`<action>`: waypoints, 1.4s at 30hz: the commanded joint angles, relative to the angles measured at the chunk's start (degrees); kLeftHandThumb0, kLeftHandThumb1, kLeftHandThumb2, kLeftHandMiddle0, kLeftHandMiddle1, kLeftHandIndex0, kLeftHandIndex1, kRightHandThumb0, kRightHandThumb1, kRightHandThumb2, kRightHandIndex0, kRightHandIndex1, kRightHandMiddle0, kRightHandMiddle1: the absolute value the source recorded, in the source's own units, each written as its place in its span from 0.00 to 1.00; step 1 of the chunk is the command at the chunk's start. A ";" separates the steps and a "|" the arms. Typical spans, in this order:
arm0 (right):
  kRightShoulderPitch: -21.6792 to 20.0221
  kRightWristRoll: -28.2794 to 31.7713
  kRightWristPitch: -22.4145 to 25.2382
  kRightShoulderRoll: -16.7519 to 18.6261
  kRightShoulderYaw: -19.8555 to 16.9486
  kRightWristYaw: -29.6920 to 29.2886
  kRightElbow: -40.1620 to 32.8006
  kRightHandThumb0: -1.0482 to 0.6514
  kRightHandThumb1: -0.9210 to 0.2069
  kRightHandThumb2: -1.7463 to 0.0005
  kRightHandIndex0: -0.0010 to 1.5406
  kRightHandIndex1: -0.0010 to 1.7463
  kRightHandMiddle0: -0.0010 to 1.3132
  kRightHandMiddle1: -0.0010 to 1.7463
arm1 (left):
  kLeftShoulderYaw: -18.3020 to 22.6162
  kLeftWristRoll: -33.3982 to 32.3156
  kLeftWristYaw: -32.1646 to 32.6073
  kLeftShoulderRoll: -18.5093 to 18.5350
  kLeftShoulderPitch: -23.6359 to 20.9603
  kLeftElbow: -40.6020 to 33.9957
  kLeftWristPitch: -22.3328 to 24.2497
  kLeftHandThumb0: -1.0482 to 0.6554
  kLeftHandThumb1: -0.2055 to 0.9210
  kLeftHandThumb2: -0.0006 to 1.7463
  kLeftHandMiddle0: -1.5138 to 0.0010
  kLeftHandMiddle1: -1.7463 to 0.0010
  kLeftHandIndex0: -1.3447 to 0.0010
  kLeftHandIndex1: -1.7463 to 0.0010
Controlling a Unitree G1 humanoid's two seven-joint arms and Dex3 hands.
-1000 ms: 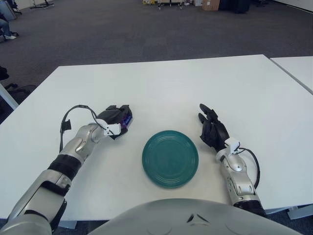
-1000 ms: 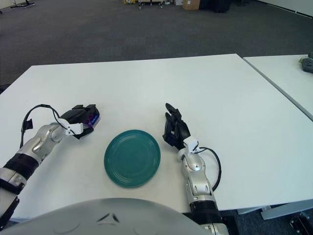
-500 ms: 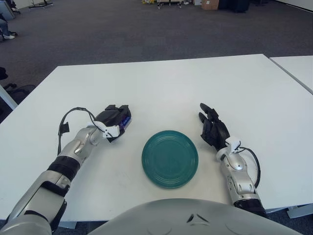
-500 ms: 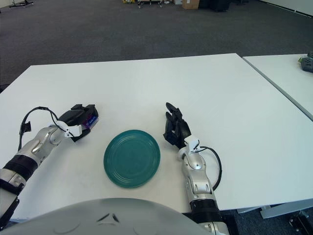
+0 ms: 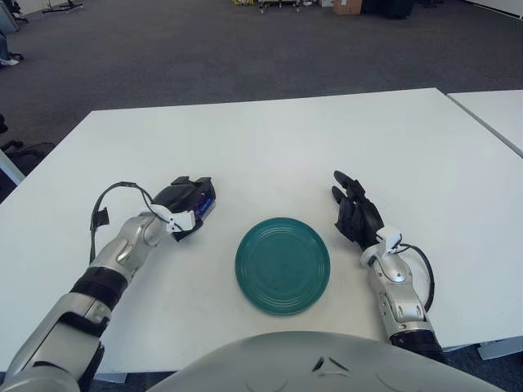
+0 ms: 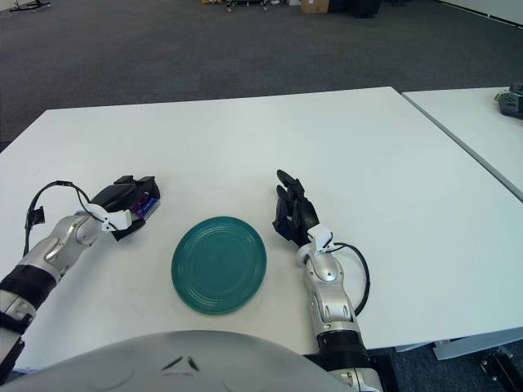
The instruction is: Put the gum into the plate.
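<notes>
Left robot hand (image 5: 186,204) is gripping blue gum pack (image 5: 206,204) left of teal plate (image 5: 283,265); right robot hand (image 5: 355,214) is lying open on table (image 5: 270,147).

Bright, even overhead light; soft faint shadows on the table (image 5: 270,139); sharp focus.

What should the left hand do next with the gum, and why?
Probably lift slightly and carry the gum rightward over the green plate. The left hand is closed around the blue pack, low at the table to the plate's left, and the plate holds nothing. The right hand rests open on the plate's far side.
</notes>
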 commanded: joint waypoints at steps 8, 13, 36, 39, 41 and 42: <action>1.86 0.22 2.93 -0.09 -0.29 0.04 2.54 0.11 0.00 0.48 0.10 0.00 0.00 0.23 | 9.91 -5.22 -8.13 3.16 1.32 -18.70 8.08 0.62 0.26 0.81 0.40 0.28 0.50 0.00; 1.95 0.07 2.94 0.01 -0.20 -0.09 2.48 0.11 0.00 0.48 0.11 0.00 0.00 0.24 | 11.29 -5.66 -9.22 1.23 3.36 -27.00 11.38 0.62 0.22 0.88 0.42 0.18 0.50 0.00; 2.27 -0.64 2.51 0.18 0.75 -0.40 3.21 0.11 0.00 0.48 0.11 0.00 0.00 0.23 | 2.77 0.38 -17.76 -10.88 0.41 -49.72 24.41 0.62 0.16 0.94 0.42 0.11 0.48 0.00; 2.24 -0.58 2.55 0.30 0.79 -0.52 3.15 0.11 0.00 0.48 0.11 0.00 0.00 0.23 | 0.98 -0.20 -18.06 -12.24 0.92 -49.96 23.34 0.62 0.17 0.93 0.42 0.11 0.49 0.00; 2.32 -0.61 2.49 0.47 0.80 -0.75 3.05 0.11 0.00 0.48 0.11 0.00 0.00 0.23 | -0.01 -0.28 -17.92 -12.83 1.23 -49.99 22.55 0.62 0.18 0.92 0.42 0.11 0.50 0.00; 2.41 -0.56 2.21 0.58 0.78 -0.84 2.94 0.11 0.00 0.48 0.11 0.00 0.00 0.24 | -1.23 0.30 -17.77 -13.48 1.17 -50.10 22.17 0.62 0.18 0.92 0.42 0.11 0.50 0.00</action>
